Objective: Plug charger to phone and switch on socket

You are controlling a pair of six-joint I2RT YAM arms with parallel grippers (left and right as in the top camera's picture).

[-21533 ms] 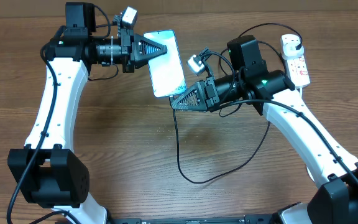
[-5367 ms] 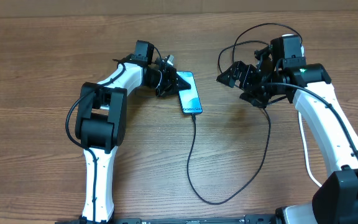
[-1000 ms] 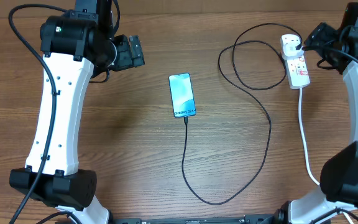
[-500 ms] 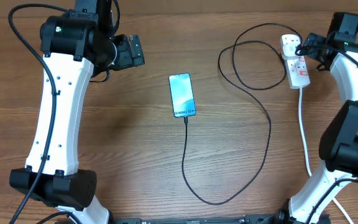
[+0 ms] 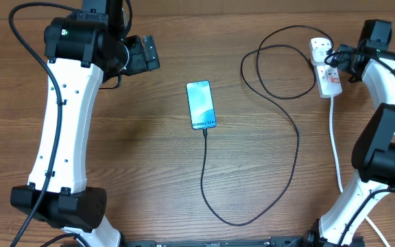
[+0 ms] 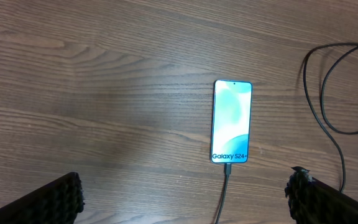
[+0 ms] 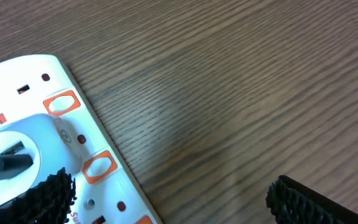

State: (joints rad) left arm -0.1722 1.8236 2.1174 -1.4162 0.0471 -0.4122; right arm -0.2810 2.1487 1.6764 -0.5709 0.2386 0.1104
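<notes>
The charger (image 5: 204, 165) loops through the lower middle and meets the bottom edge of the phone (image 5: 201, 105), which lies flat at frame centre. At upper left the left gripper (image 6: 185, 180) hangs spread wide. At upper right the right gripper (image 7: 171, 182), fingers apart, hovers beside the socket (image 5: 328, 75).

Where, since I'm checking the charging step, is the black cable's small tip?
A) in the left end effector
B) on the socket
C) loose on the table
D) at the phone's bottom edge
D: in the left wrist view the charger runs straight up into the bottom edge of the phone, just under the Galaxy text.
</notes>
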